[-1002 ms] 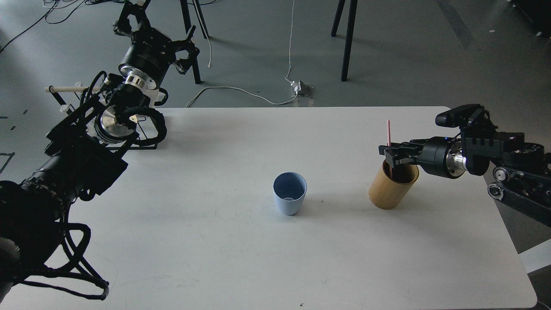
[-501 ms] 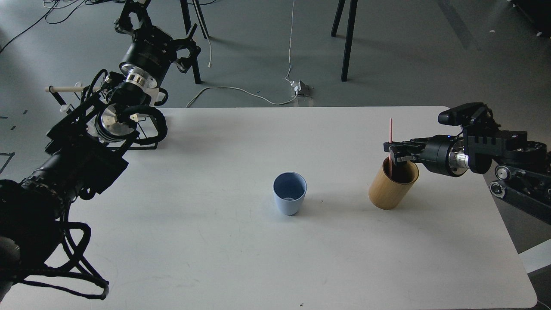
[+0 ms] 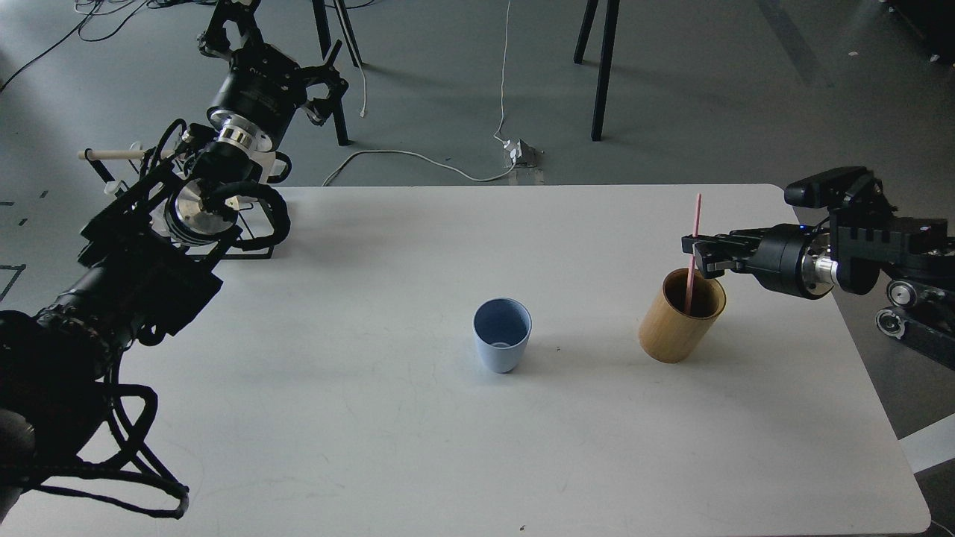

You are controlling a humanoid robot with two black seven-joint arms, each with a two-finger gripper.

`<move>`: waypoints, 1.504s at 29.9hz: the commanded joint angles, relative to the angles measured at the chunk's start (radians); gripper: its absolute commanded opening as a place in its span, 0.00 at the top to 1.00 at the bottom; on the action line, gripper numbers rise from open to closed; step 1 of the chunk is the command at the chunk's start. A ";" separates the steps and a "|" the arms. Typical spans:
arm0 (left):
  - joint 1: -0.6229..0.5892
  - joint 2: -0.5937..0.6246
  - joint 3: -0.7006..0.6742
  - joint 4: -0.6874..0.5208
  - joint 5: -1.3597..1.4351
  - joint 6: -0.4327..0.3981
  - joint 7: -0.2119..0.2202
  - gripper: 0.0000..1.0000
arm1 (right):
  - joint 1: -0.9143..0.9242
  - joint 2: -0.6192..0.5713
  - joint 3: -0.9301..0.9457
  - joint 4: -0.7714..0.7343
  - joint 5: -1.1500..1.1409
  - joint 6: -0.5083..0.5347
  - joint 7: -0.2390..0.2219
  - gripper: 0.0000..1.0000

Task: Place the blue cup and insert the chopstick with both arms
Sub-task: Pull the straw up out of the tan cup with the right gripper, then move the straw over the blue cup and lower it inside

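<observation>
The blue cup [image 3: 502, 334] stands upright and empty at the middle of the white table [image 3: 418, 447]. The tan bamboo holder [image 3: 680, 316] stands to its right. The pink chopstick [image 3: 694, 242] stands nearly upright with its lower end inside the bamboo holder. My right gripper [image 3: 698, 255] reaches in from the right, above the holder's rim, and is shut on the chopstick at mid-length. My left gripper [image 3: 224, 31] is raised beyond the table's far left corner, away from the cup; its fingers are dark and I cannot tell them apart.
A black wire rack with a pale wooden rod [image 3: 112, 154] sits at the table's far left corner, mostly behind my left arm. Black stand legs [image 3: 600, 67] and a white cable [image 3: 418, 156] lie on the floor past the far edge.
My right gripper has risen and drawn back to the right with the pink chopstick, lifting it higher out of the bamboo holder. The cup and left arm stay nearly still.
</observation>
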 commanded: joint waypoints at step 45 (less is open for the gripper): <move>-0.015 0.040 0.000 0.000 0.000 0.000 -0.001 0.00 | 0.258 0.395 -0.128 -0.064 0.254 0.028 -0.006 0.98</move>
